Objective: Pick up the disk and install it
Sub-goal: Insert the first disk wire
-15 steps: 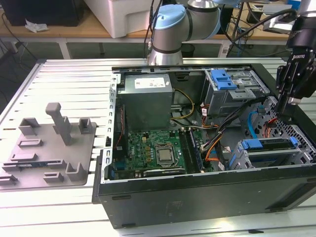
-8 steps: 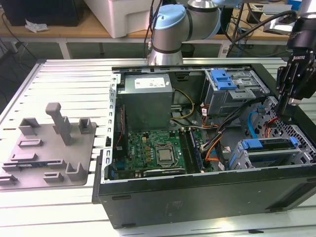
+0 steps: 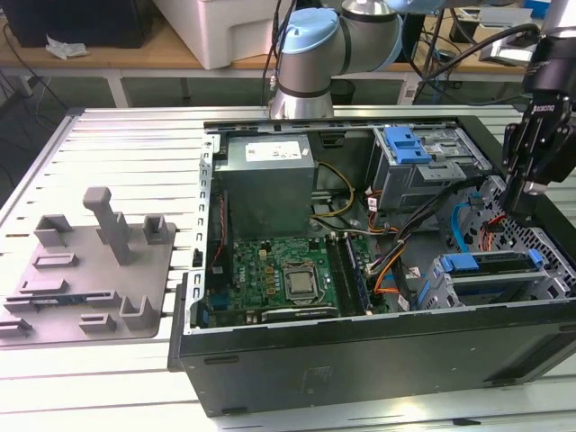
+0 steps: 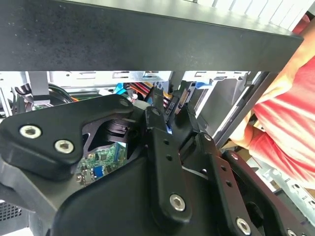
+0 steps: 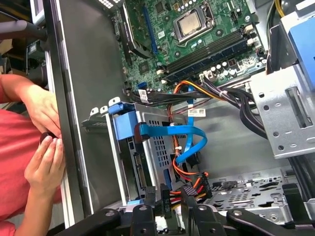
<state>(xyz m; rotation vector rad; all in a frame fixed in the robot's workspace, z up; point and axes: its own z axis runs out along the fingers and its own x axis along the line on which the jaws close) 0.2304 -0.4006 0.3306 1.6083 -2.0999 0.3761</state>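
Legible text: "ROBOTIQ" on the gripper, "DELL" on the motherboard.

Exterior view: black case [image 3: 360, 360]; green motherboard [image 3: 279, 274]; blue-framed disk [image 3: 490, 263]; blue latch [image 3: 405, 144]; grey fixture [image 3: 90, 270] at the exterior view's left, on a ribbed silver table [image 3: 108, 135]; pale blue arm joint [image 3: 310, 40]. First wrist view: blue cable [image 5: 189, 142], orange-red wires [image 5: 178, 172], red sleeve [image 5: 12, 162].

Tabletop: pale ribbed aluminium work surface [image 3: 117, 135], slats running across (evenly lit).
Behind: light wooden bench [image 3: 162, 56] on white frame, beyond the tabletop.
On bench: white boxy plastic housing [image 3: 225, 31]; black cabinet [image 3: 81, 22].
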